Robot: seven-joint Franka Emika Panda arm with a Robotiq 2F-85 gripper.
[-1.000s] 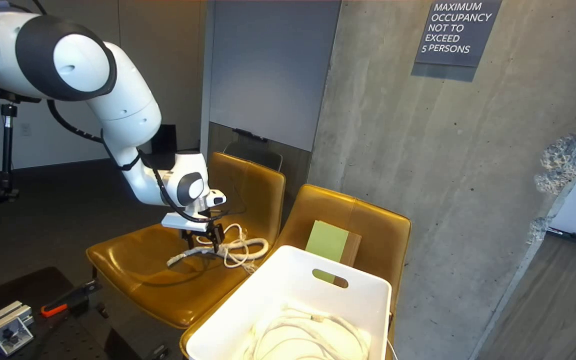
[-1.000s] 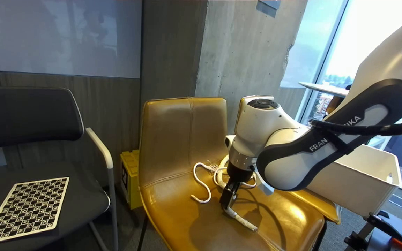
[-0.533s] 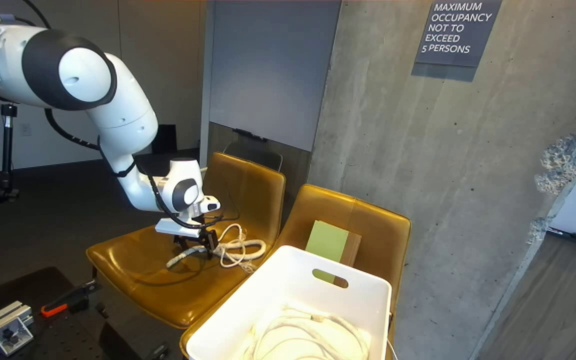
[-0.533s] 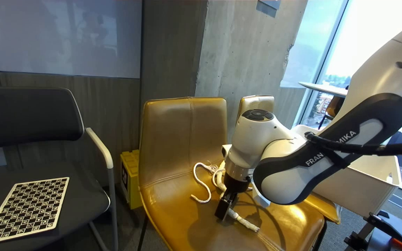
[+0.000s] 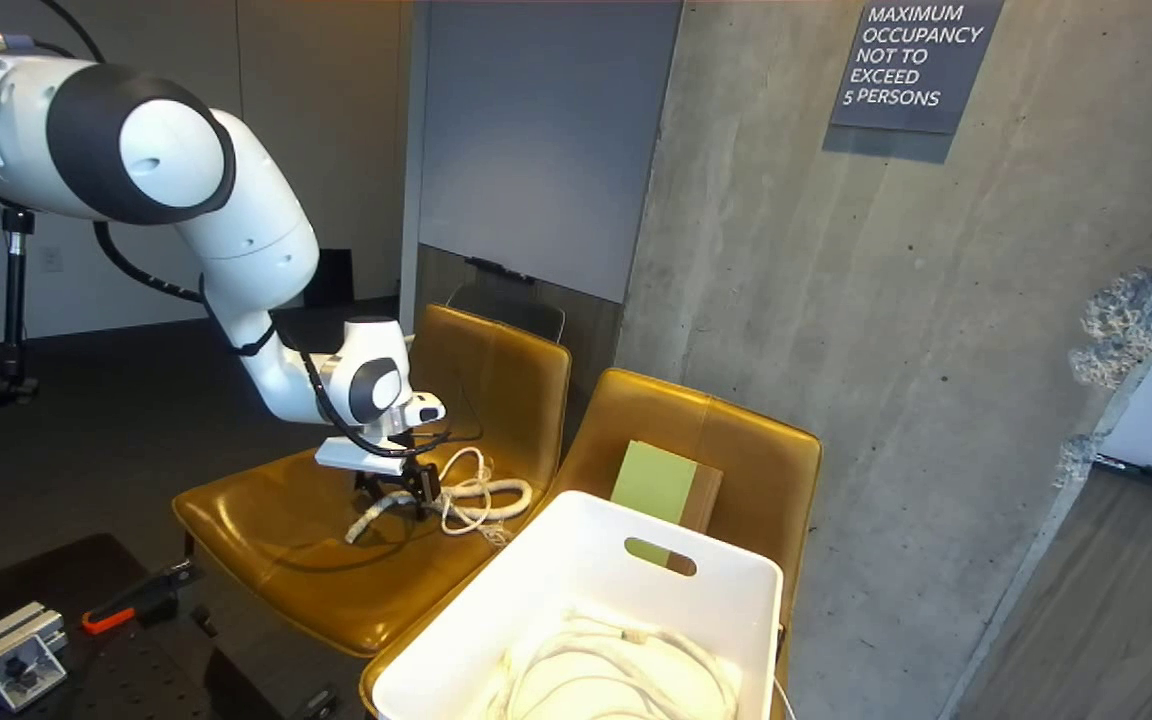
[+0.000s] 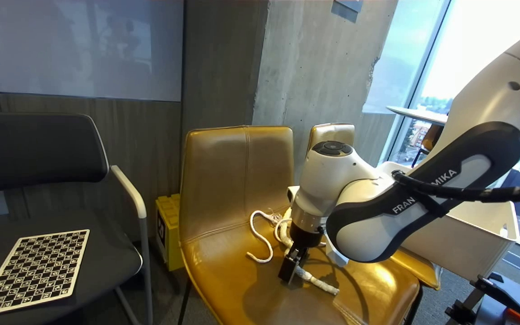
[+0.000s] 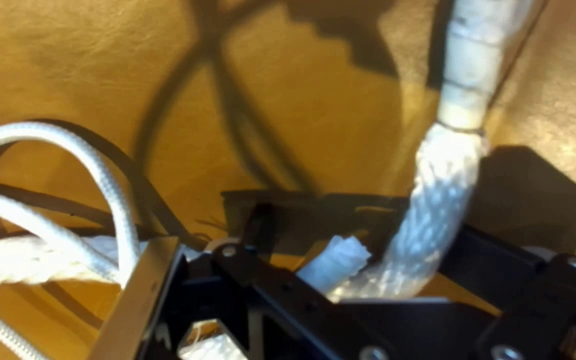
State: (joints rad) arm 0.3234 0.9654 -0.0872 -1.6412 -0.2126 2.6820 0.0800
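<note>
Since a second ago, the gripper (image 5: pixel 394 497) is sitting lower, and the banded end (image 6: pixel 325 285) of the thick white rope (image 7: pixel 440 205) is lying shifted toward 2 o'clock in an exterior view. A white bin (image 5: pixel 556 560) is standing at the gripper's 4 o'clock in an exterior view — loose cream coils (image 5: pixel 631 677) are lying in its bottom. The rope is looking braided, smoother toward its end, and is resting on a tan chair (image 6: pixel 264 293). The jaws are standing apart with it passing between them; whether they are touching it cannot be told. A thin white cord (image 7: pixel 116 205) is looping across the wrist view's 9 o'clock. The arm (image 6: pixel 368 225) is hiding parts of bin and rope in an exterior view; a green panel (image 5: pixel 653 482) is leaning on a second chair (image 5: pixel 761 480) behind the bin — and a yellow box (image 6: pixel 169 230) is standing toward 10 o'clock in an exterior view.
</note>
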